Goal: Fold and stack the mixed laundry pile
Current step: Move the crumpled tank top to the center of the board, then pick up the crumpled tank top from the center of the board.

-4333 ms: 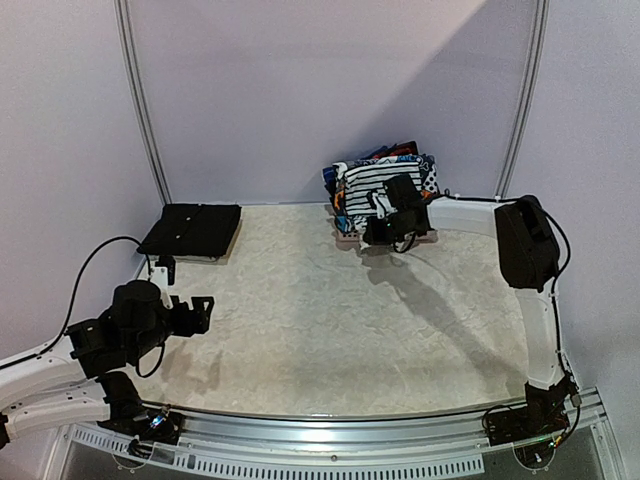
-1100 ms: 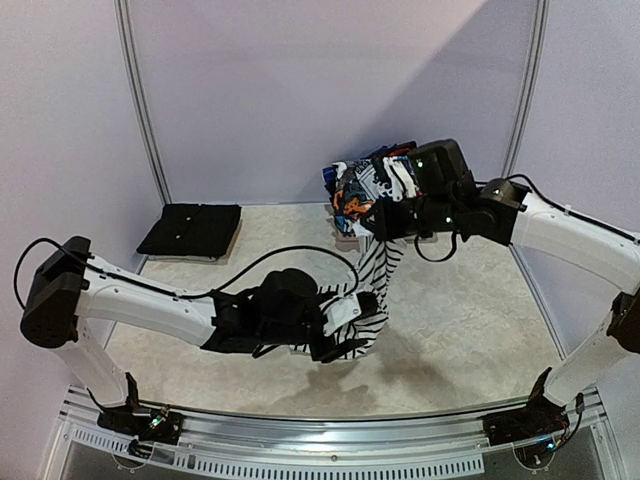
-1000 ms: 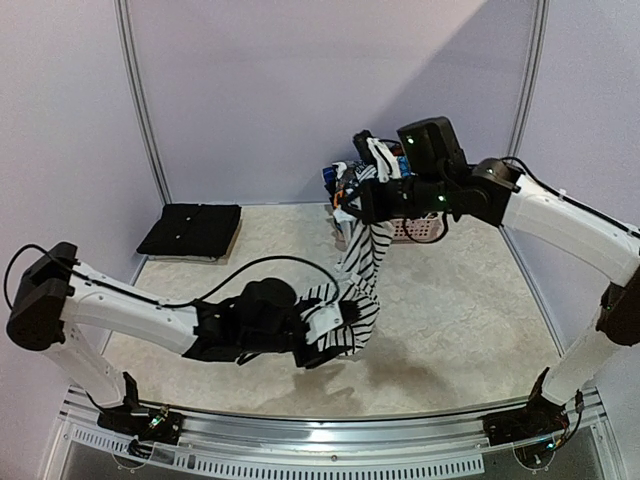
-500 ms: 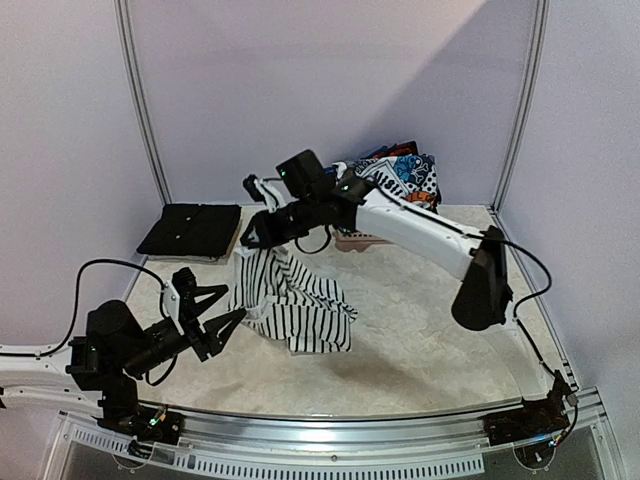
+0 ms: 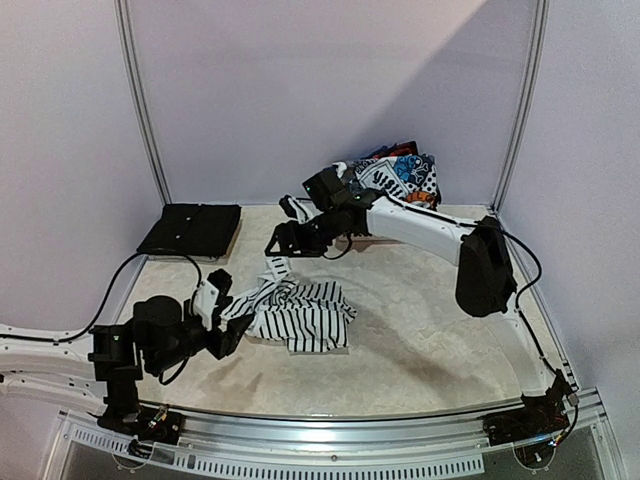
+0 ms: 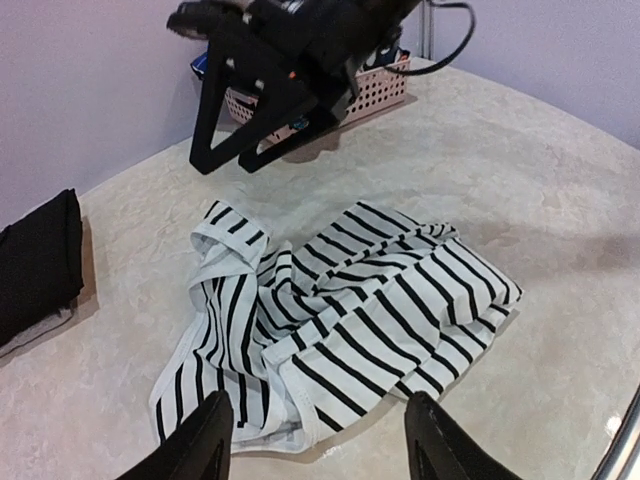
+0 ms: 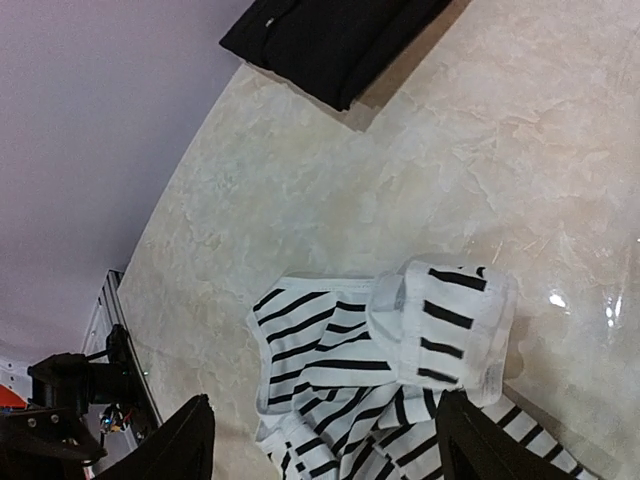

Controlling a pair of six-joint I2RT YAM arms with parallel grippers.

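Note:
A white garment with thin black stripes lies crumpled on the table, also in the left wrist view and the right wrist view. One folded cuff sticks up. My right gripper hangs open above the garment's far left edge, holding nothing. My left gripper is part open and well above the table at the garment's near left edge; its fingers stop just short of the cloth. The rest of the mixed laundry pile, showing a blue-orange-white print, sits at the back.
A folded black garment lies at the back left of the table, also in the right wrist view. A pink latticed basket holds the pile at the back. The wall stands close behind.
My right gripper has opened and let go of the striped garment, which has dropped into a heap on the table. The left gripper has moved in toward its near left edge.

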